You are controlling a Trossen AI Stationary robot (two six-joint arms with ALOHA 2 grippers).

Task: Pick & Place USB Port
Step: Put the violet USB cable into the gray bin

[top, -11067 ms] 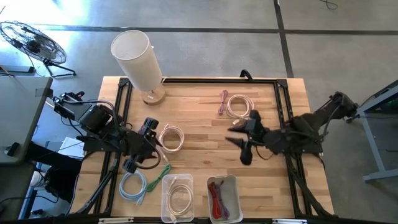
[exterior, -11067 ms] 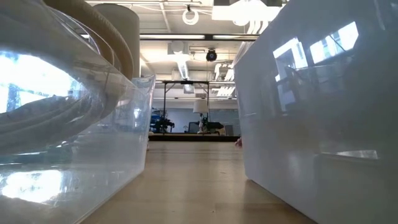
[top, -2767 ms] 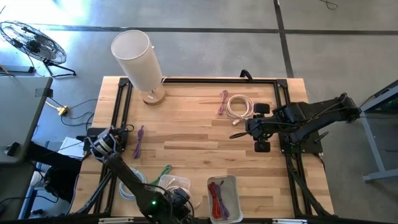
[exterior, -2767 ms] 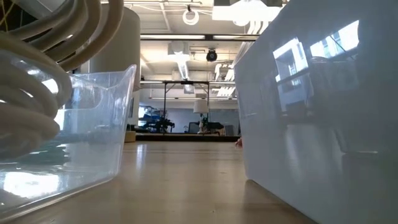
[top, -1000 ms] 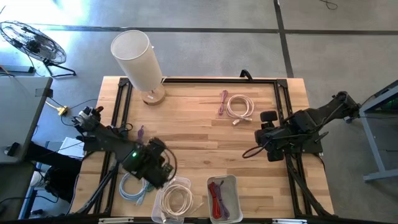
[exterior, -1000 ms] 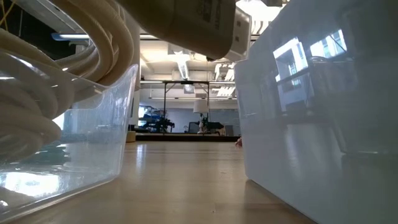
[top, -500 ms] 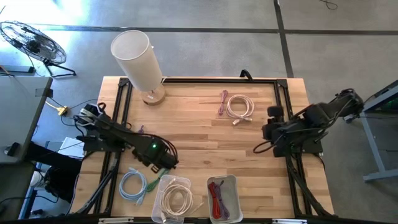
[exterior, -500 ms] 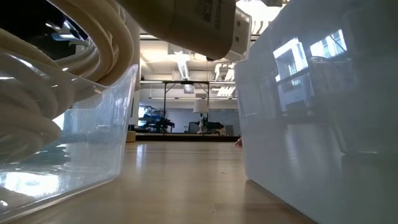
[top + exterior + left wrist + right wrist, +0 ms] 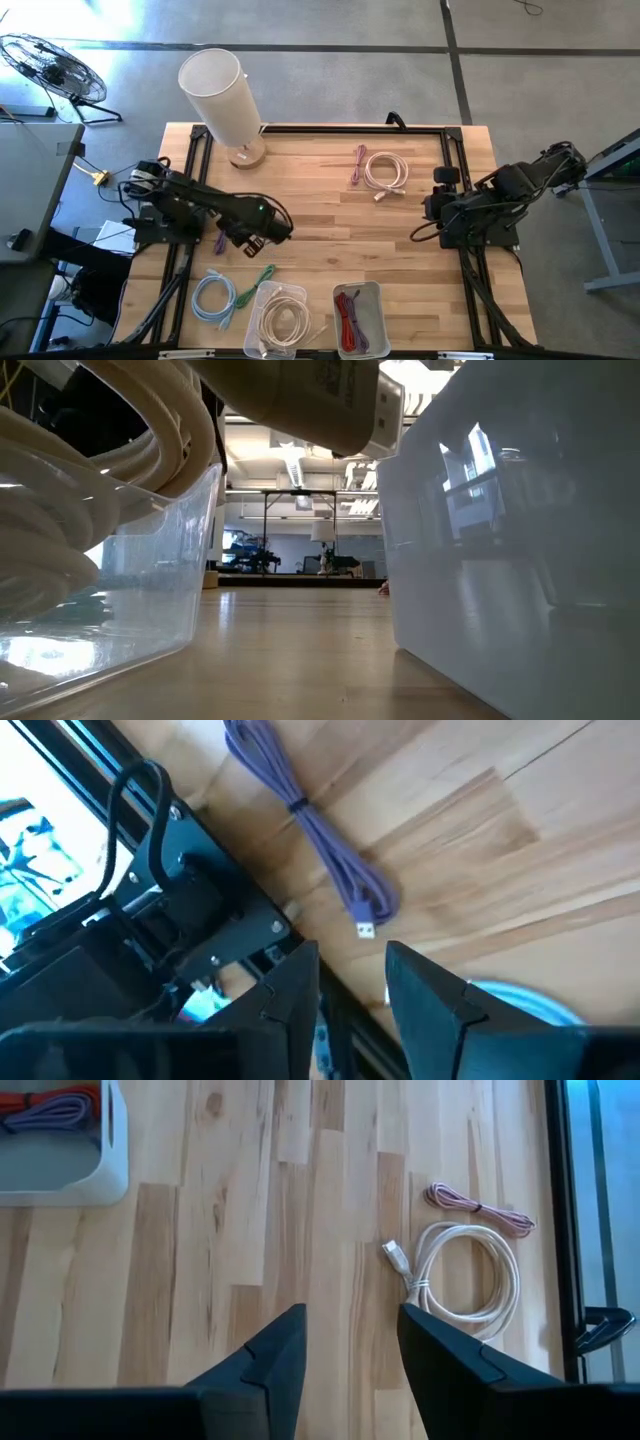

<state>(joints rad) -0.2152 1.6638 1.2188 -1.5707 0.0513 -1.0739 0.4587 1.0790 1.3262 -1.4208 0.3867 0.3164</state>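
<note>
Several bundled cables lie on the pale wooden table (image 9: 320, 215). Far left: light-blue coiled cable (image 9: 212, 297) near the front edge, a green cable (image 9: 255, 277) just beside it, and a purple bundled USB cable (image 9: 220, 241) cinched at its middle, silver plug at one end, lying at the table's left side next to the black frame rail. Left gripper (image 9: 268, 228) hangs above the table just right of that purple cable, arm stretched in from the left edge; its two dark fingers (image 9: 290, 1005) stand slightly parted with nothing between them. Front centre: clear plastic bin (image 9: 262, 310) holding cream-white coiled cables (image 9: 284, 322), then a white bin (image 9: 377, 300) holding a red cable (image 9: 348, 318). Back: tall cream cylinder lamp (image 9: 222, 95) at the left corner; further right, a pink thin cable (image 9: 358, 163) beside a white coiled USB cable (image 9: 386, 172) with its plug pointing front. Right gripper (image 9: 440, 195) sits folded back at the table's right edge, well apart from that white coil, fingers (image 9: 270, 1360) parted and empty.
</note>
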